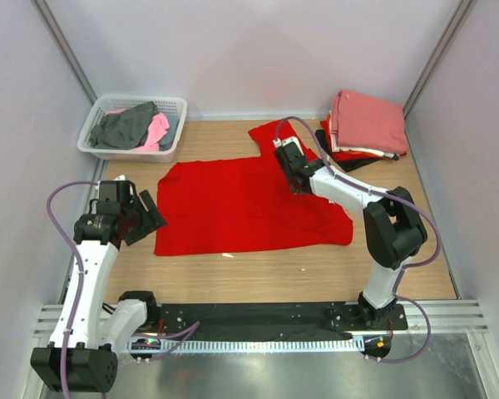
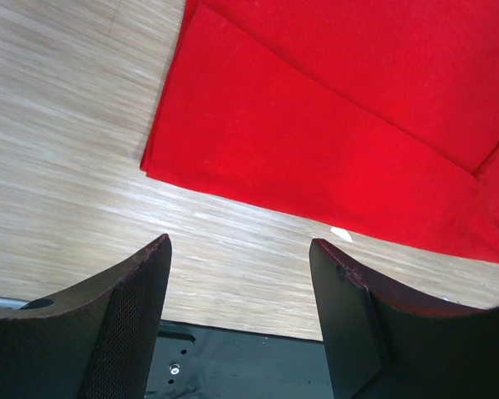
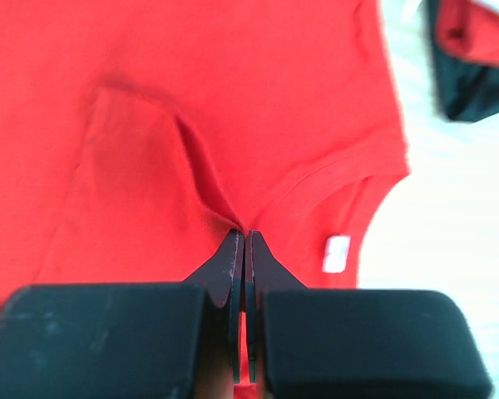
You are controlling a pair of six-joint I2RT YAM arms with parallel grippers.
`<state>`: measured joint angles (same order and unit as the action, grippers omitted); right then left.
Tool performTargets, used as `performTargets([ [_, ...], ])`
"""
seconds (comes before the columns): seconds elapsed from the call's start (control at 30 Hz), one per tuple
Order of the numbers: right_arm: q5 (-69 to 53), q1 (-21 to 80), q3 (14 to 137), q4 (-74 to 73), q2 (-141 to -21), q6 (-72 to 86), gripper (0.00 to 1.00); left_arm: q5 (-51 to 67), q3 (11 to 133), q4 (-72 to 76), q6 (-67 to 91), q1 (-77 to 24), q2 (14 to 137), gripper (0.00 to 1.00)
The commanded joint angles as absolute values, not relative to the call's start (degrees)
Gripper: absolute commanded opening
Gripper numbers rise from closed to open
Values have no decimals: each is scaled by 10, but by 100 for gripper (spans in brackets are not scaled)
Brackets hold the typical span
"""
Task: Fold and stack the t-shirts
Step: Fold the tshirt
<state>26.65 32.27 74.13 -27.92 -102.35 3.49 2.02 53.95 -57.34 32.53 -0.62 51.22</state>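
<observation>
Pressed together, the jaws of the right gripper [image 3: 245, 241] pinch a raised ridge of the bright red t-shirt [image 1: 241, 204] just beside its neckline. The white neck label [image 3: 337, 253] lies at 3 o'clock of the fingertips, its print too blurred to read. Jaws of the left gripper [image 2: 239, 245] stand spread, holding nothing, over the wooden table [image 1: 258, 274] at 8 o'clock of the shirt, near its hem corner. The shirt lies spread mid-table. A folded stack [image 1: 368, 125], salmon-pink on top, sits at 1 o'clock. A white basket [image 1: 173, 143] at 11 o'clock holds a grey tee [image 1: 125, 125] and a pink tee [image 1: 158, 129].
</observation>
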Motion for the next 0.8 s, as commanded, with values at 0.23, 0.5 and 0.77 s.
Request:
performTargets([
  [0.23, 402, 302, 807, -204, -1108, -61, 1, 22, 537, -573, 324, -2, 519, 68],
  [0.5, 410, 279, 816, -154, -1137, -77, 1, 20, 537, -575, 325, -3, 526, 68],
  [0.77, 398, 270, 819, -106, -1138, -96, 1, 17, 538, -576, 327, -2, 527, 68],
])
